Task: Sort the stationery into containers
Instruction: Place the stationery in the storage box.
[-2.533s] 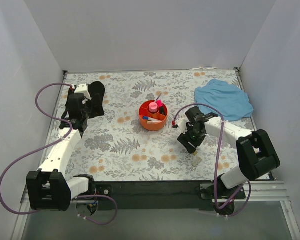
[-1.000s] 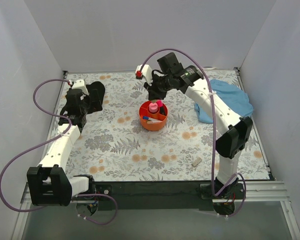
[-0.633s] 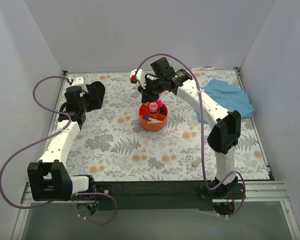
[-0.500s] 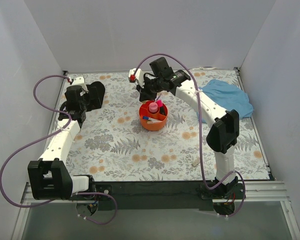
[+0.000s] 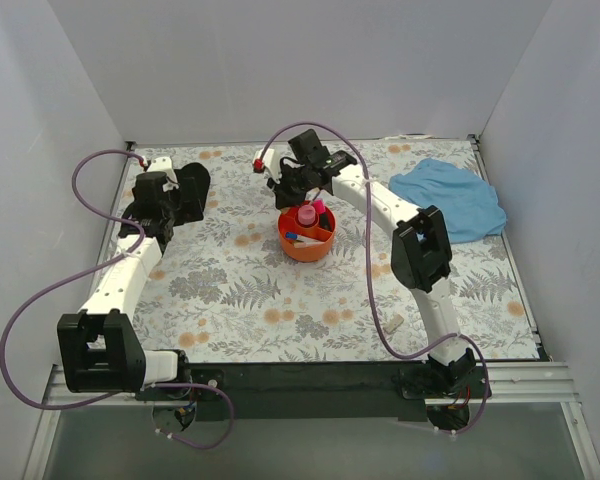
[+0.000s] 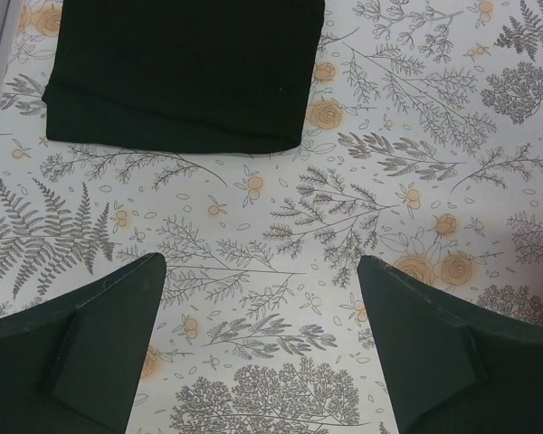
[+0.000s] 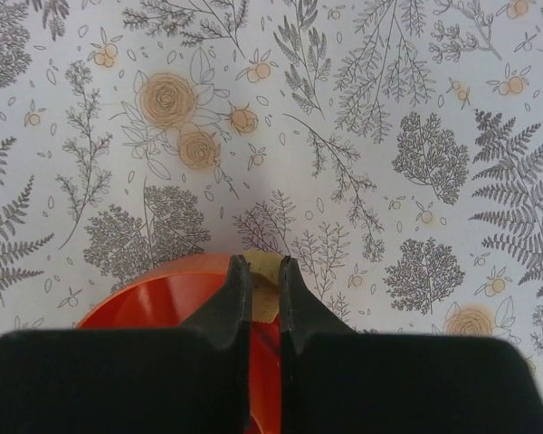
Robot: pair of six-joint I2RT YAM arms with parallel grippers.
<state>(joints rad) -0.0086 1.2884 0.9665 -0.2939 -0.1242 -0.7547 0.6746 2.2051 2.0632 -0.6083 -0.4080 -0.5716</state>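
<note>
The round orange tray [image 5: 292, 251] stands mid-table and holds a pink bottle [image 5: 306, 214], a pink highlighter [image 5: 321, 207] and a blue-capped pen [image 5: 296, 238]. My right gripper [image 5: 298, 191] hangs over the tray's far rim, shut on a beige eraser [image 7: 265, 274]. In the right wrist view the tray's rim [image 7: 154, 280] lies just under the right gripper [image 7: 260, 263]. A second beige eraser [image 5: 393, 322] lies on the table near the front right. My left gripper [image 5: 152, 205] is open above bare table at the far left; in its wrist view the left gripper [image 6: 261, 268] holds nothing.
A black cloth [image 5: 192, 184] lies at the far left, just beyond the left gripper, and shows as the black cloth [image 6: 181, 72] in the left wrist view. A light blue cloth [image 5: 450, 200] lies at the far right. White walls close in the table.
My right arm has swung left across the far side of the tray with the eraser held in its jaws. The left arm has shifted only slightly.
</note>
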